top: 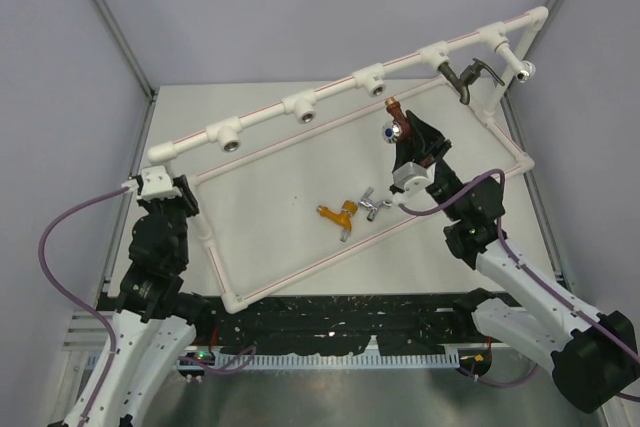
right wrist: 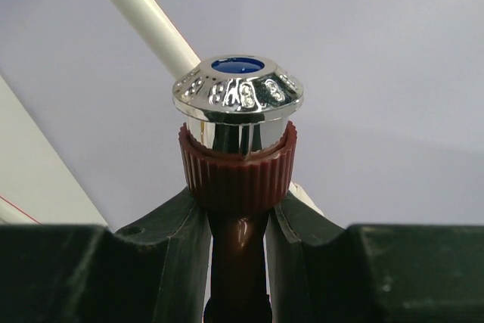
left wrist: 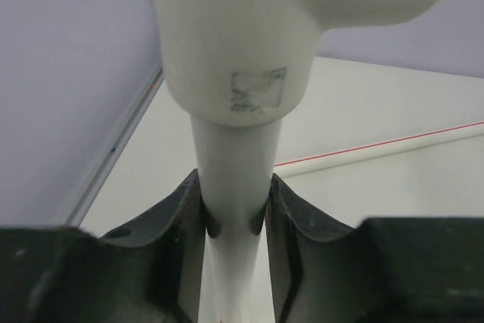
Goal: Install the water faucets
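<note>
My right gripper (top: 405,147) is shut on the red-brown faucet (top: 397,123) and holds it in the air below the frame's top rail; in the right wrist view its ribbed red-brown collar (right wrist: 237,168) and chrome cap with a blue centre sit just above my fingers. My left gripper (top: 163,199) is shut on the white pipe frame (top: 330,97) at its left upright, seen as a white tube (left wrist: 234,179) between my fingers in the left wrist view. The dark grey faucet (top: 466,78) hangs from a socket at the rail's right. The orange faucet (top: 339,213) and silver faucet (top: 373,204) lie on the table.
The top rail has several T sockets with open silvery mouths, such as the one nearest the held faucet (top: 376,88). The frame's lower rectangle (top: 300,275) rests on the table. Grey walls enclose the table on the left, back and right.
</note>
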`<act>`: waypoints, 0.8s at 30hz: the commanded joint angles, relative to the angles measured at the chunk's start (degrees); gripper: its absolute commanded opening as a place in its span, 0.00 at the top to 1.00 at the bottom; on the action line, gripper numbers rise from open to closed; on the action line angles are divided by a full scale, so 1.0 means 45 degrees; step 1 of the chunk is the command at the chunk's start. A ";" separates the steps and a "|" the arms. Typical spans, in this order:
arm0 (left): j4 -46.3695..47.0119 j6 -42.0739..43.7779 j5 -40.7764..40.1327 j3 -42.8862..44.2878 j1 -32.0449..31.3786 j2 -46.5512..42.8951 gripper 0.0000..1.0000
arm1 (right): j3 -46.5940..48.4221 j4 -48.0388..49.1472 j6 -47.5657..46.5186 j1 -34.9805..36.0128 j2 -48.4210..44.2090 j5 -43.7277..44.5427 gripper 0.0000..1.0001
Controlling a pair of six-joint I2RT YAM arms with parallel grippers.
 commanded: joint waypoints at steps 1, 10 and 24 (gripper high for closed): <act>0.0608 -0.0261 0.0668 -0.0062 0.0093 -0.0468 0.74 | 0.0514 0.1200 -0.1570 -0.0029 0.0150 -0.0227 0.95; -0.0193 -0.0006 0.0844 0.0075 0.0093 -0.0254 1.00 | 0.0886 0.0302 -0.4538 0.0166 0.0561 -0.0852 0.95; -0.0331 0.0287 0.1332 0.0153 0.0230 -0.0117 1.00 | 0.1902 -0.1575 -0.7450 0.0303 0.1439 -0.0405 0.95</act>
